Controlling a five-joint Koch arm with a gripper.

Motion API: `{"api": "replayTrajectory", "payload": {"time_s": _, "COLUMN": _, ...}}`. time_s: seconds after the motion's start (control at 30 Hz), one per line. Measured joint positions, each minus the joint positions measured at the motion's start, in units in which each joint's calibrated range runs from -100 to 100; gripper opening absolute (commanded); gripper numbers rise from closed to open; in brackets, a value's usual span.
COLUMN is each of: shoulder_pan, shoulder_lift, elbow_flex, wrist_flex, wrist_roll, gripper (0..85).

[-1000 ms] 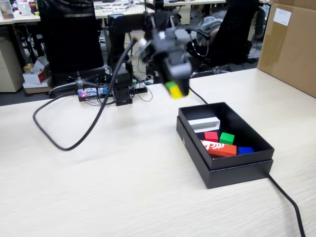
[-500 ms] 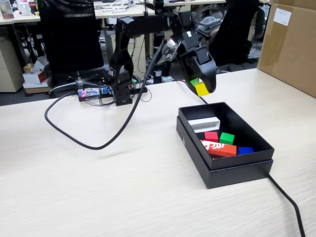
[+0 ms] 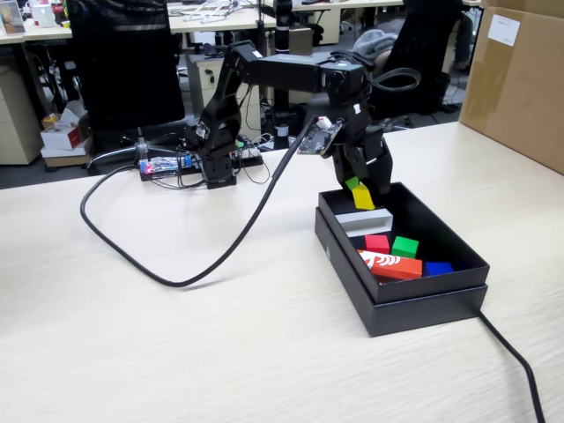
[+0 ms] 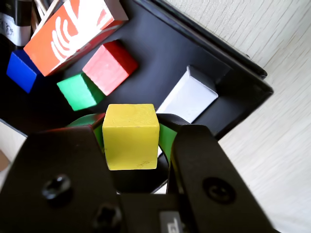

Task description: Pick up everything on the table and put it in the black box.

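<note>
Over the last second the arm swung from the upper middle of the fixed view toward the right and dropped, so the gripper [image 3: 364, 187] now hung over the near-back corner of the black box [image 3: 401, 304], clenched on the yellow cube [image 3: 363, 198]. A second ago the cube was behind the box's back-left corner and higher; half a second ago it was above the box's back rim. That put the last carry close to release, as I judged it.

In the wrist view the yellow cube [image 4: 130, 136] sat pinched between the two black jaws, with the white oblong block [image 4: 189, 95] directly beyond it. The red cube [image 4: 110, 66] and green cube [image 4: 79, 91] already lay on the box floor in the upper left of that frame, beside the long red block with white marks [image 4: 68, 32] and a blue cube [image 4: 22, 71].

Edges: the box's back wall was just beside the gripper, and the white block lay under the drop line, so the cube might land on it. Open floor showed between the white block and the red cube. The table [image 3: 176, 352] around the box was bare of cubes; only black cables [image 3: 220, 256] crossed it at centre left and lower right.
</note>
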Motion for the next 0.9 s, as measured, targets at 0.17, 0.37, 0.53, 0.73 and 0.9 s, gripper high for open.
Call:
{"api": "replayTrajectory", "payload": {"time_s": 0.17, "shoulder_pan": -0.10, "shoulder_lift": 1.68, "elbow_flex": 0.00, "wrist_flex": 1.86, "wrist_roll": 0.05, "gripper": 7.6}}
{"api": "replayTrajectory", "payload": {"time_s": 0.37, "shoulder_pan": -0.20, "shoulder_lift": 3.11, "elbow_flex": -2.46, "wrist_flex": 4.80, "wrist_roll": 0.05, "gripper": 7.8}}
{"api": "replayTrajectory", "payload": {"time_s": 0.53, "shoulder_pan": -0.20, "shoulder_lift": 3.75, "elbow_flex": -5.39, "wrist_flex": 7.28, "wrist_roll": 0.05, "gripper": 13.8}}
{"api": "replayTrajectory", "payload": {"time_s": 0.73, "shoulder_pan": -0.20, "shoulder_lift": 4.14, "elbow_flex": -5.39, "wrist_flex": 7.74, "wrist_roll": 0.00, "gripper": 30.1}}
{"api": "replayTrajectory", "payload": {"time_s": 0.9, "shoulder_pan": -0.20, "shoulder_lift": 4.01, "elbow_flex": -5.39, "wrist_flex": 7.74, "wrist_roll": -0.05, "gripper": 38.4}}
